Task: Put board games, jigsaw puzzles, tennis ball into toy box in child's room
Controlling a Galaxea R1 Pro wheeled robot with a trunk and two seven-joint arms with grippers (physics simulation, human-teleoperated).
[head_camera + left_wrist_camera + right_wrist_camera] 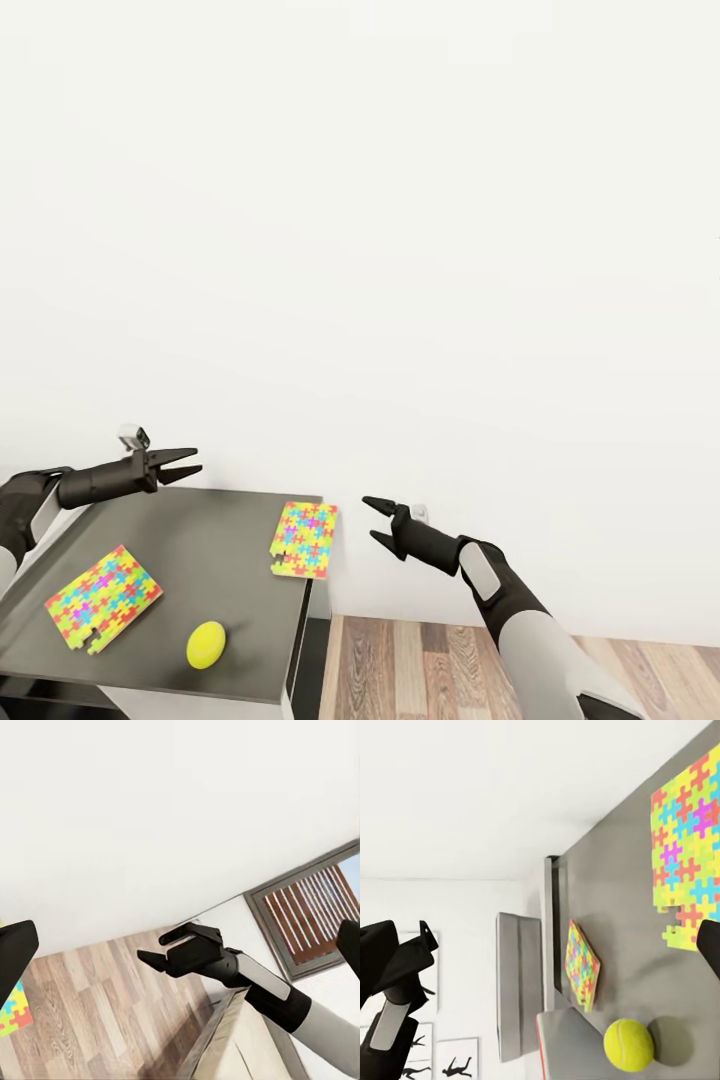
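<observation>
Two jigsaw puzzles [103,598] [304,540], tennis ball [206,644] on table [215,560] between spread, empty left gripper [187,461] and right gripper [375,520].

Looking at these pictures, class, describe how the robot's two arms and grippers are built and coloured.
Both arms have light grey shells with black joint sections and black forearms. The left gripper is black with two slim pointed fingers, and a small pale grey box sits on its wrist. The right gripper is likewise black with two pointed fingers. No loose cables or markings are visible.
</observation>
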